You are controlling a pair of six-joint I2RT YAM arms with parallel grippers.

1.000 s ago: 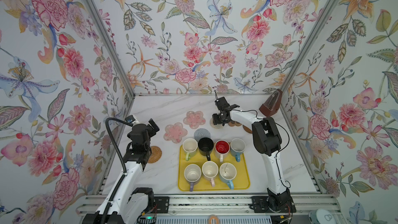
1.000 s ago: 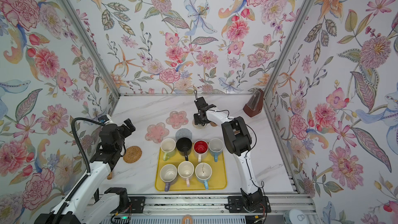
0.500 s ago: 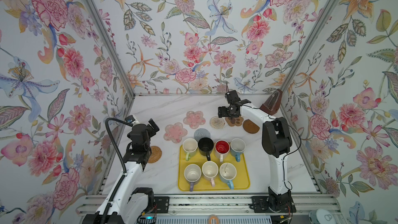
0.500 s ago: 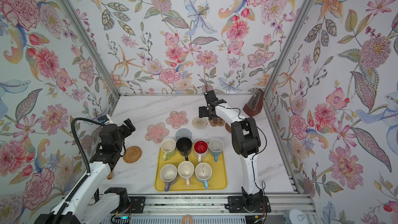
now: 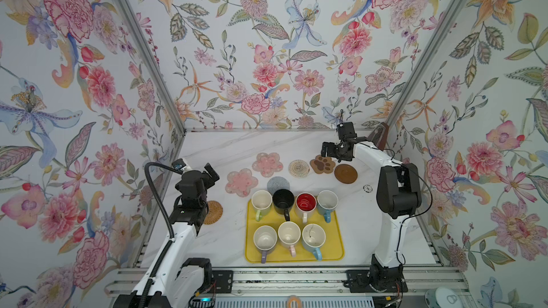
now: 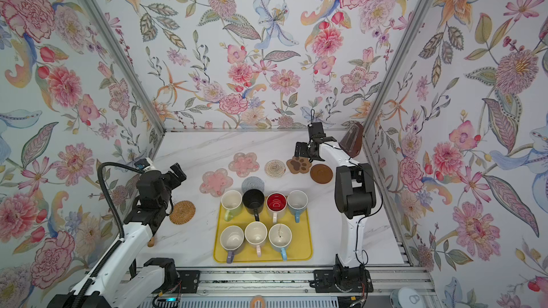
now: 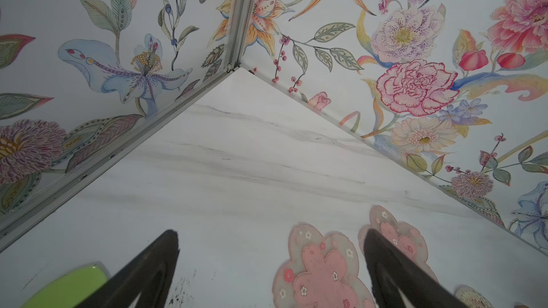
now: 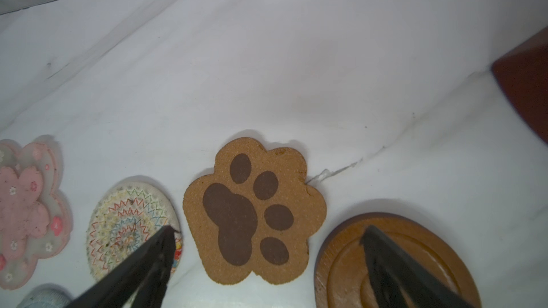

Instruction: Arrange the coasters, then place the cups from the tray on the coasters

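Seven coasters lie on the table: two pink flowers (image 5: 268, 164) (image 5: 241, 181), a woven round (image 5: 299, 168), a paw-print (image 5: 322, 164), a dark wooden round (image 5: 345, 173), a grey speckled one (image 5: 278, 184) and a rattan one (image 5: 213, 212). The yellow tray (image 5: 338, 234) holds seven cups, among them a black one (image 5: 283, 200) and a red-lined one (image 5: 305, 202). My right gripper (image 8: 268, 229) hangs open over the paw-print coaster (image 8: 252, 211), holding nothing. My left gripper (image 7: 269, 232) is open and empty above bare table beside a pink flower coaster (image 7: 320, 271).
A brown metronome (image 5: 381, 137) stands in the back right corner, close to the right arm. A green brush (image 7: 68, 288) lies by the left wall under the left arm. Floral walls close in the table on three sides.
My right gripper has opened wide and moved right, from over the woven coaster to over the paw-print coaster. The left arm has not moved.
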